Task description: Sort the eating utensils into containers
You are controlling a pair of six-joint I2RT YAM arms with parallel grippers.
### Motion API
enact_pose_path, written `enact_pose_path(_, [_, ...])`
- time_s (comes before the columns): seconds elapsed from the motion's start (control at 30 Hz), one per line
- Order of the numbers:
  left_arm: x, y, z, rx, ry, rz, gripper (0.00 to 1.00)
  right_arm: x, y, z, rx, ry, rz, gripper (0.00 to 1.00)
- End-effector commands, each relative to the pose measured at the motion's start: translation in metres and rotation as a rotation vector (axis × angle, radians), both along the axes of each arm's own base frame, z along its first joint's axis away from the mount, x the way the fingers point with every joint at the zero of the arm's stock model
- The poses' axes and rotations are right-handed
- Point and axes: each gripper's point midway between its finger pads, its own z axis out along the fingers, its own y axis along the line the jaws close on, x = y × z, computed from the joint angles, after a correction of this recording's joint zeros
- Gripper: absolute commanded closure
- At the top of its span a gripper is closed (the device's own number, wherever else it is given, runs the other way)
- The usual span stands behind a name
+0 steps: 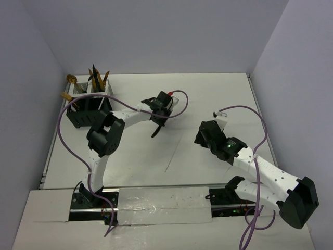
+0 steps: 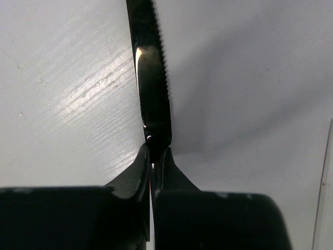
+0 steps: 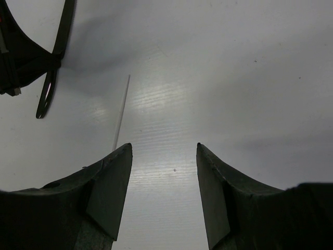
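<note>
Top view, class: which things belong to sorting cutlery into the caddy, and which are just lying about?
Belong to the job: knife clamped in the left gripper; caddy; utensils standing in it.
Lying about: thin white stick; the open right gripper holds nothing.

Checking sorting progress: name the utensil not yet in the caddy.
The serrated knife, clamped in the left gripper; the other utensils sit in the black caddy.
</note>
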Motion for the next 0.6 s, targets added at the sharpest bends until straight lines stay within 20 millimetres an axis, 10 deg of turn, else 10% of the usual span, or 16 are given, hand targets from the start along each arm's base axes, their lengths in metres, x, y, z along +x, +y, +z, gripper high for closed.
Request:
enact_pose_path(0.0, [-0.012,0.024,-0.042,0.078,0.068,0.006,1.0,0.007,-0.004,0.02,0.0,-0.066,-0.025,0.4])
enact_pose_path(0.57, [0.035,0.019,0.076,-0.324,-0.242,-0.004,1.0,0.005,-0.009,0.022,0.002,-0.083,-0.041,0.4])
